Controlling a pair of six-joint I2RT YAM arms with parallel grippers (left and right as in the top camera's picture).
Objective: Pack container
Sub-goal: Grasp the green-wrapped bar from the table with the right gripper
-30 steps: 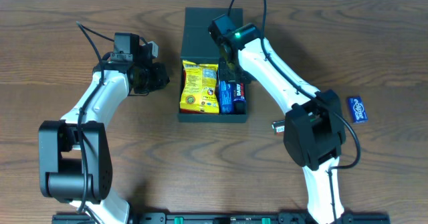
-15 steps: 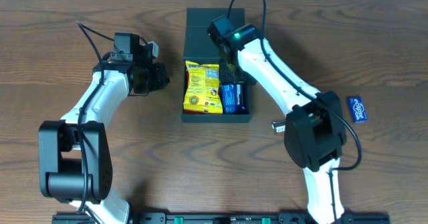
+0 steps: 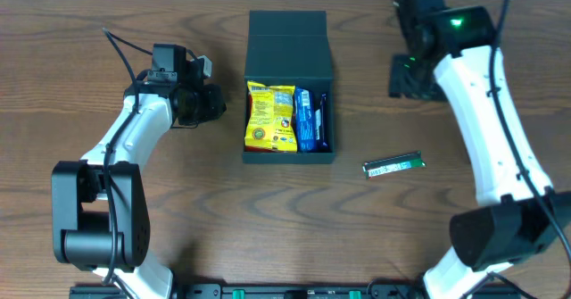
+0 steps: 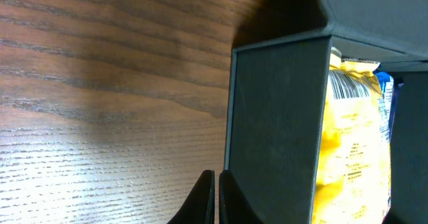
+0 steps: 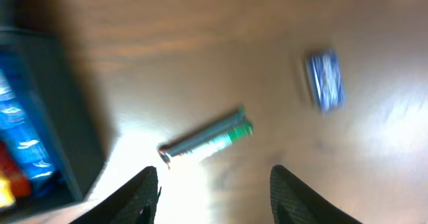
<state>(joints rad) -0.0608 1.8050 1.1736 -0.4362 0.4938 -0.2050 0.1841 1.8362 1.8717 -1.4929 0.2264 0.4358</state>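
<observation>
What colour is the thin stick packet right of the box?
The stick packet is silver with a green end; right wrist view.

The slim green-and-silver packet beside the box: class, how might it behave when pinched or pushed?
The packet looks thin and small, so probably light. Lying flat, it would likely slide rather than roll. Its glossy wrapper may be slippery.

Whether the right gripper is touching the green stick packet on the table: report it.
Apart. The right wrist view shows the green stick packet lying on the wood beyond the open right gripper, with a plain gap between them.
</observation>
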